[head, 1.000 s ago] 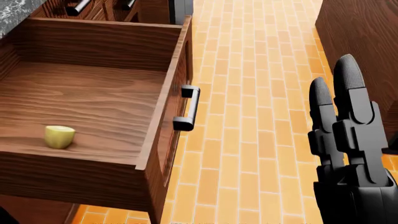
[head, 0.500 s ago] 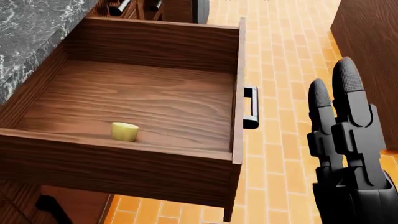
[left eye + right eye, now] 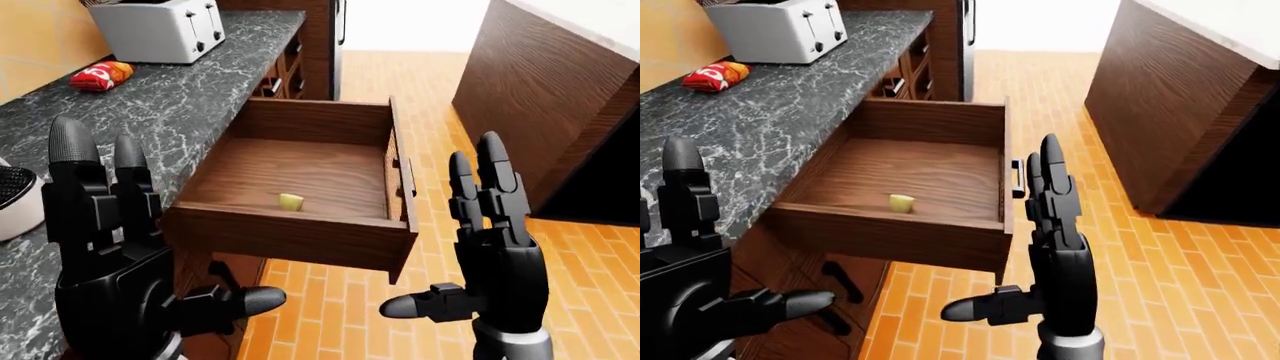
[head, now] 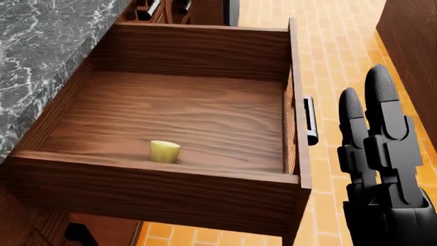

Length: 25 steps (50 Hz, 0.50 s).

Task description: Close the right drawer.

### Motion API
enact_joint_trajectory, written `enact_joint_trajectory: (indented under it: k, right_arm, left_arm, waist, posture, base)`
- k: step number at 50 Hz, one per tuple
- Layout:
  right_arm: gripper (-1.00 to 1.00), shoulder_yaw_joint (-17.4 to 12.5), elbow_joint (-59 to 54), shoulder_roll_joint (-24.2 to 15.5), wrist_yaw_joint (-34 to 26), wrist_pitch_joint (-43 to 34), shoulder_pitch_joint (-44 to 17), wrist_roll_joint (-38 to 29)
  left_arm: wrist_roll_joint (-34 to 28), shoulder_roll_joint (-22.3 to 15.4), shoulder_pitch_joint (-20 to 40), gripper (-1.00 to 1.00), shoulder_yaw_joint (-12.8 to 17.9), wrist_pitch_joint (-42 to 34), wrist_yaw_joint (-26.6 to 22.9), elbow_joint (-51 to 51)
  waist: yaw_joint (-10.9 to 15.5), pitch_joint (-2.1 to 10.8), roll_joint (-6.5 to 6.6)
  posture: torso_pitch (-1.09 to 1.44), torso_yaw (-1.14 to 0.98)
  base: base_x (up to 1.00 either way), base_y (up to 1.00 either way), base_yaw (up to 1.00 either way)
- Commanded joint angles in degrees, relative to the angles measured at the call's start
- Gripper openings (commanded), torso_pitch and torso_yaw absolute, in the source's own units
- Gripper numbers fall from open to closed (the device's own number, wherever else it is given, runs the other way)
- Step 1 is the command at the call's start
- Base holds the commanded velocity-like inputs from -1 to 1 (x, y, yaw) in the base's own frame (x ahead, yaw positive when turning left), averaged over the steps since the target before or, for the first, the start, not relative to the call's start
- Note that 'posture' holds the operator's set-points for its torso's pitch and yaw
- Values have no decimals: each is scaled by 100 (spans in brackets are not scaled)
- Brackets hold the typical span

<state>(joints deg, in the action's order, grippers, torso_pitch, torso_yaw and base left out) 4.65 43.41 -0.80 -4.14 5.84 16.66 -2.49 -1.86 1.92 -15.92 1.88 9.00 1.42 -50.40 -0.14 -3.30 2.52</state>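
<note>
The right drawer (image 3: 300, 169) stands pulled far out from under the granite counter. Its front panel faces the right of the view and carries a dark bar handle (image 4: 311, 121). A small yellow thing (image 4: 164, 151) lies on the drawer floor near its lower wall. My right hand (image 4: 374, 134) is open with fingers pointing up, right of the handle and apart from it; it also shows in the left-eye view (image 3: 478, 196). My left hand (image 3: 110, 217) is open and empty at the lower left, over the counter edge.
A granite counter (image 3: 190, 82) runs up the left with a white toaster (image 3: 160, 28) and a red snack bag (image 3: 100, 75). A dark wood island (image 3: 560, 97) stands at the right. An orange brick floor (image 3: 400, 75) lies between them.
The whole head view has shifted: the drawer and its handle now sit further right in the picture and the counter shows at left. My right hand keeps its place in the view.
</note>
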Motion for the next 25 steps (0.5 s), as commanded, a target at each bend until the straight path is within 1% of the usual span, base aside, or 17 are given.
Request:
enact_joint_trajectory:
  k: [1, 2, 3, 4, 5, 6, 8, 10, 17, 18, 19, 20, 21, 22, 23, 24, 25]
  right_arm:
    - [100, -2, 249, -8, 6, 152, -61, 24]
    - [100, -3, 244, -8, 3, 155, -61, 37]
    - [100, -6, 232, -10, 4, 160, -64, 32]
    - [100, -8, 227, -9, 4, 164, -64, 38]
    - [100, -11, 219, -9, 3, 174, -63, 41]
    - [100, -11, 209, -11, 1, 182, -63, 38]
    - [100, -24, 203, -11, -1, 193, -65, 50]
    - [100, -31, 193, -11, -5, 208, -62, 53]
    - [100, -49, 195, -3, -13, 224, -57, 64]
    - [100, -54, 194, -2, -13, 218, -60, 67]
    - [100, -57, 196, 2, -12, 223, -60, 74]
    - [100, -54, 191, 2, -12, 224, -59, 66]
    - [100, -51, 190, 2, -13, 225, -59, 65]
    - [100, -51, 184, 5, -11, 224, -61, 70]
    - [100, -48, 186, 5, -16, 219, -63, 95]
    - [100, -49, 196, 8, -11, 252, -56, 105]
    - [100, -44, 201, 7, -11, 254, -52, 101]
  left_arm:
    - [13, 1, 45, 100, 7, 107, 18, -166]
    - [10, 1, 45, 100, 6, 112, 18, -160]
    - [14, 0, 49, 100, 11, 112, 18, -157]
    - [16, 0, 51, 100, 15, 113, 19, -153]
    - [18, 0, 50, 100, 16, 113, 18, -153]
    - [19, 0, 50, 100, 19, 112, 18, -155]
    - [24, 0, 50, 100, 20, 113, 15, -152]
    - [21, 2, 46, 100, 16, 116, 14, -154]
    - [19, 0, 46, 100, 8, 108, 14, -159]
    - [17, 0, 44, 100, 6, 109, 14, -157]
    - [14, 0, 41, 100, 1, 114, 13, -155]
    - [17, 0, 44, 100, 5, 112, 14, -154]
    - [23, -2, 47, 100, 11, 108, 14, -156]
    - [23, -2, 48, 100, 9, 106, 12, -156]
    - [23, -2, 53, 100, 12, 103, 12, -152]
    - [32, -3, 59, 100, 18, 91, 12, -159]
    - [28, -1, 56, 100, 13, 98, 11, -155]
  waist:
    - [9, 43, 29]
    - [-61, 5, 127]
    - [-27, 48, 200]
    - [-32, 94, 186]
    - [-73, 178, 131]
    - [-63, 196, 90]
    - [-37, 151, 18]
    - [-4, 146, -37]
    - [78, 190, -174]
    - [95, 248, -139]
    - [104, 114, -189]
    - [101, 226, -146]
    - [123, 182, -169]
    - [120, 167, -164]
    - [121, 122, -218]
    - [105, 214, -238]
    - [108, 230, -304]
  posture:
    - [0, 0]
    - [0, 0]
    - [0, 0]
    - [0, 0]
    - [0, 0]
    - [0, 0]
    - [0, 0]
    - [0, 0]
    - [0, 0]
    - [0, 0]
    - [0, 0]
    - [0, 0]
    - [0, 0]
    - [0, 0]
    - [0, 0]
    - [0, 0]
    - [0, 0]
  base:
    - [20, 12, 0]
    - [14, 0, 0]
    - [5, 0, 0]
    - [2, 0, 0]
    - [1, 0, 0]
    - [2, 0, 0]
    - [2, 0, 0]
    - [2, 0, 0]
    - [2, 0, 0]
    - [5, 0, 0]
    - [5, 0, 0]
    - [5, 0, 0]
    - [5, 0, 0]
    - [5, 0, 0]
    - [0, 0, 0]
    - [0, 0, 0]
    - [0, 0, 0]
